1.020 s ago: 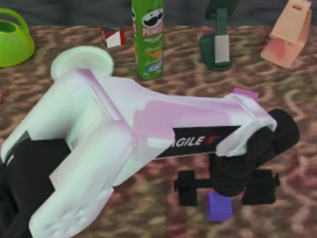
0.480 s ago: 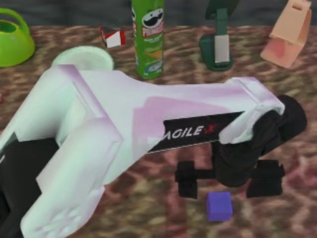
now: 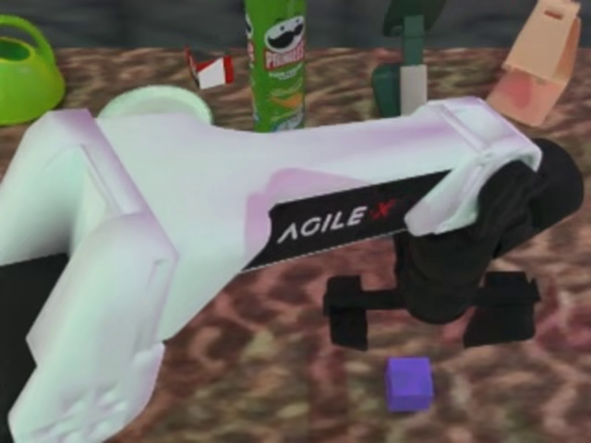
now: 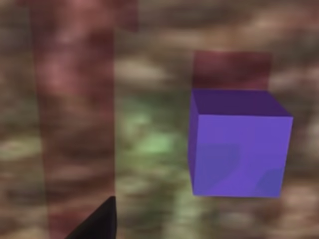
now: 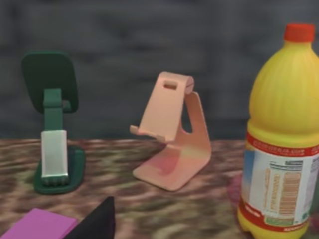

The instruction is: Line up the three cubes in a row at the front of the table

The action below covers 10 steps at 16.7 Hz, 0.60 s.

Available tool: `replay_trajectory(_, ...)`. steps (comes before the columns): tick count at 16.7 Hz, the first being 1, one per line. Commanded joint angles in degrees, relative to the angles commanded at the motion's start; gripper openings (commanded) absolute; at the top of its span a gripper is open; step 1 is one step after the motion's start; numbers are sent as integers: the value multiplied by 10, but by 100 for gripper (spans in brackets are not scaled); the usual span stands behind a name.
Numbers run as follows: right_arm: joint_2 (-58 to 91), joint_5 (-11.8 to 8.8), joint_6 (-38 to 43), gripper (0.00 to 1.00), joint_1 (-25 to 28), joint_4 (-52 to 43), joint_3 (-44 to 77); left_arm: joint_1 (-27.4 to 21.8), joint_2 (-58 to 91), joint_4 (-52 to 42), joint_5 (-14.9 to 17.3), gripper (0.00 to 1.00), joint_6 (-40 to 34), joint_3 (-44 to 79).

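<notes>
Cubes in view: two.
- One small deep violet cube (image 3: pixel 409 384), on the mottled brown table (image 3: pixel 277 369), near the front edge, right of centre.
- One magenta-pink cube (image 5: pixel 37 225), corner only, in the right wrist view.

Left gripper (image 3: pixel 431 314): white arm reaching diagonally across the table, black fingers spread wide, hovering above and just behind the violet cube, apart from it.

"AGILE X" is printed on the black panel of the left arm (image 3: pixel 342 221). "Pringles" is read on the green can (image 3: pixel 275 65) behind that arm.
</notes>
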Motion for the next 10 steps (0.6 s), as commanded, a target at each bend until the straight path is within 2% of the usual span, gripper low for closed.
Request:
replay_trajectory(5,55,-1,-26,100,11,-39,56,28,-52,31,-3,100,11,-49)
replay_trajectory(10,257,-1,-107,100,39,-159,256,127,-242,130,-6,100,54,-211)
